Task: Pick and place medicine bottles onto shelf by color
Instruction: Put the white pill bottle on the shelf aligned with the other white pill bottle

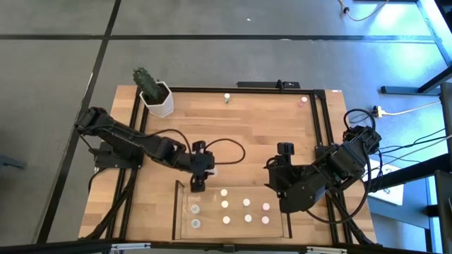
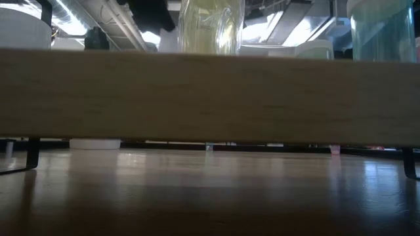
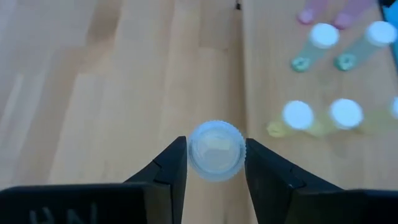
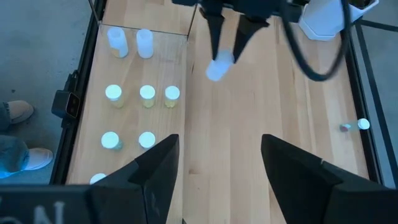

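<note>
My left gripper [image 1: 198,183] hangs over the table just beyond the shelf's far edge, near its left end, shut on a clear-whitish medicine bottle [image 3: 216,150]. The shelf [image 1: 210,233] is a raised wooden board at the table's near edge. Several bottles stand upright on its wood top: two clear ones [image 4: 130,42] at its left end, then yellowish ones [image 4: 147,94] and pinkish ones [image 1: 265,213] toward the right. My right gripper [image 4: 219,140] is open and empty, high above the shelf's right end [image 1: 275,180]. My left gripper pinches the bottle between its two fingers, on opposite sides of its round top end [image 3: 191,153]. The fingers [image 4: 214,37] slant down from above. The bottle [image 4: 217,68] hangs at their tips, clear of the table.
A white pot with a green cactus [image 1: 157,97] stands at the far left corner. Two small bottles [image 1: 227,97] [image 1: 302,101] stand near the far edge. A black frame [image 1: 321,127] runs around the tabletop. In the low view a wooden board [image 2: 210,95] fills the middle.
</note>
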Motion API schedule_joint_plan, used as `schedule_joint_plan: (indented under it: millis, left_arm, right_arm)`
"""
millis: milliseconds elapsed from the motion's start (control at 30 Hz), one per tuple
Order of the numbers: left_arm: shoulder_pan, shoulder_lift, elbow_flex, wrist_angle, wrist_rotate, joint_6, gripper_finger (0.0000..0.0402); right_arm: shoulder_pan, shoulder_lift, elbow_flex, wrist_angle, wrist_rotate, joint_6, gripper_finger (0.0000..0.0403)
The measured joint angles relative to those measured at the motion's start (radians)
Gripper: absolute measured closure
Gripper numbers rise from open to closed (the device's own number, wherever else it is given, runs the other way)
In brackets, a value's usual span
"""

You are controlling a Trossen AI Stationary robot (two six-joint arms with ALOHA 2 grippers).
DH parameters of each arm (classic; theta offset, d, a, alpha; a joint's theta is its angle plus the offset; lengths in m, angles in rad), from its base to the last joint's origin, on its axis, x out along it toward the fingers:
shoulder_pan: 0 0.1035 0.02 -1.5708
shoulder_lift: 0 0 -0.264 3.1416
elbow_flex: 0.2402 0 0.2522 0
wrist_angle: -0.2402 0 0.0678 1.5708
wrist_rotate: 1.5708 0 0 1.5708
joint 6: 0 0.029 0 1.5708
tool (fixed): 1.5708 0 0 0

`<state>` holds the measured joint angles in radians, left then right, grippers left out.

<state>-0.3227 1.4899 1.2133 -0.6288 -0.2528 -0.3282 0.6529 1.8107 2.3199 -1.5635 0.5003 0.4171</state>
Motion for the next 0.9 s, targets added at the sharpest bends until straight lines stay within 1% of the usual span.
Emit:
schedule_joint_plan:
  millis: [200,500,633,733,900]
  left_arm:
    - [-0.07,0.0,0.0,-0.003,-0.002,-0.077,0.028]
    - [-0.177,0.0,0.0,-0.057,-0.001,-0.171,0.028]
    - [-0.206,0.0,0.0,-0.07,-0.021,-0.218,0.028]
    - [-0.223,0.0,0.0,-0.07,-0.031,-0.221,0.028]
    - [-0.22,0.0,0.0,-0.069,-0.039,-0.209,0.028]
  right_arm:
    - [0.0,0.0,0.0,0.0,0.001,0.001,0.0173]
    - [0.0,0.0,0.0,0.004,0.003,0.001,0.0173]
    - [0.0,0.0,0.0,0.004,0.003,0.001,0.0173]
    - [0.0,0.0,0.0,0.004,0.003,0.001,0.0173]
    - [0.0,0.0,0.0,0.004,0.003,0.001,0.0173]
